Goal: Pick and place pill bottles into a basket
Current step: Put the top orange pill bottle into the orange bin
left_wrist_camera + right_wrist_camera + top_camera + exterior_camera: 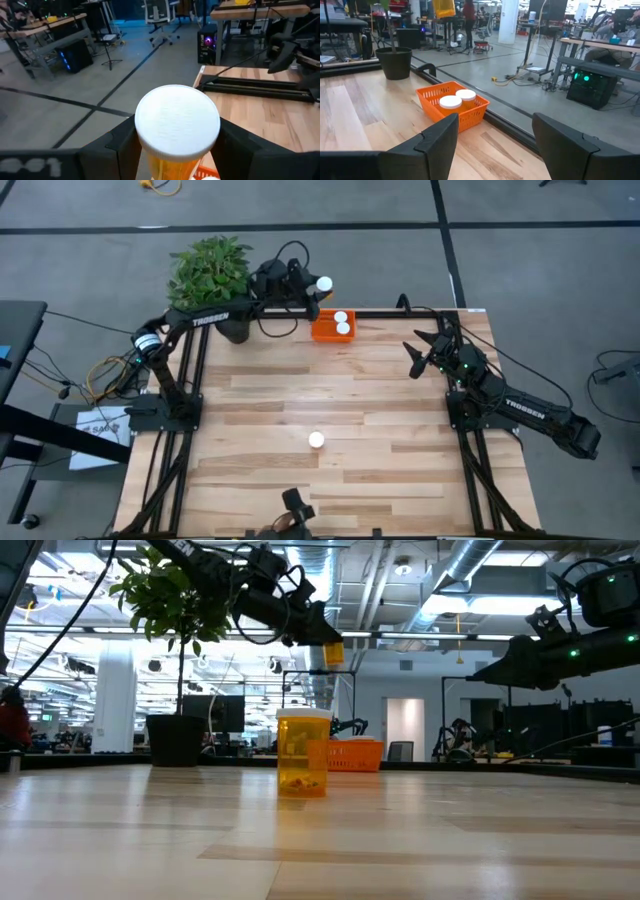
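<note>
the left gripper (318, 286) is raised off the table near the far edge, just behind the orange basket (322, 332), and its fingers (107, 147) are clamped on a pill bottle (177, 129) held upright, white cap up, amber body showing below it. in the low view that held bottle (333, 652) hangs well above the tabletop with clear air beneath it.

the basket sits right at the far edge of the table (380, 420), against the dark rail, a little right of the potted plant (212, 272). two white-capped bottles (342, 322) stand side by side in its right half; its left half shows bare orange floor. in the right wrist view the same two caps (457, 98) sit close together inside the mesh wall.

a fourth bottle (316, 440) stands alone and upright near the middle of the table, toward the near edge, well apart from the basket and both arms, with bare wood all round it. in the low view it is the nearest thing (303, 752), with small pills visible at its base.

the right gripper (424, 350) hovers over the right side of the table, near the far right corner, fingers (432, 142) spread wide with nothing between them, well clear of the basket
</note>
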Motion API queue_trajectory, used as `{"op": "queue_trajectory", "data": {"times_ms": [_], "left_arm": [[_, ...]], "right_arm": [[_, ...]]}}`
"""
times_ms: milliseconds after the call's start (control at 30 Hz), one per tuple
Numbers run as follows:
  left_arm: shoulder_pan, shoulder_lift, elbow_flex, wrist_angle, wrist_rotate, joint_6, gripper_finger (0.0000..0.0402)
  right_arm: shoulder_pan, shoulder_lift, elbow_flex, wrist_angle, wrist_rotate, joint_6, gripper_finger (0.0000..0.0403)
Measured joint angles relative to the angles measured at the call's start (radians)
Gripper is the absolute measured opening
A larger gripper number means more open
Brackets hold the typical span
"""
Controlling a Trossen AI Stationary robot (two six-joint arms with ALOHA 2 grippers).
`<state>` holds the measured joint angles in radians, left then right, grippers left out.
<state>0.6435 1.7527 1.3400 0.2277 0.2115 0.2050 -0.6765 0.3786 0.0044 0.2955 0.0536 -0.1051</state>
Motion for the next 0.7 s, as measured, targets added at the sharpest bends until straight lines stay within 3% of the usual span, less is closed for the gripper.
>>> {"op": "queue_trajectory", "data": {"times_ms": [200, 433, 700], "left_arm": [[0.015, 0.057, 0.097, -0.149, 0.003, -0.007, 0.0187], [-0.002, 0.214, 0.187, -0.164, -0.013, -0.008, 0.0186], [-0.002, 0.266, 0.175, -0.196, -0.009, 0.002, 0.0187]], "right_arm": [[0.000, 0.000, 0.000, 0.004, 0.000, 0.000, 0.0249], [0.000, 0.000, 0.000, 0.005, 0.000, 0.000, 0.0249], [0.000, 0.000, 0.000, 0.005, 0.000, 0.000, 0.0249]]}}
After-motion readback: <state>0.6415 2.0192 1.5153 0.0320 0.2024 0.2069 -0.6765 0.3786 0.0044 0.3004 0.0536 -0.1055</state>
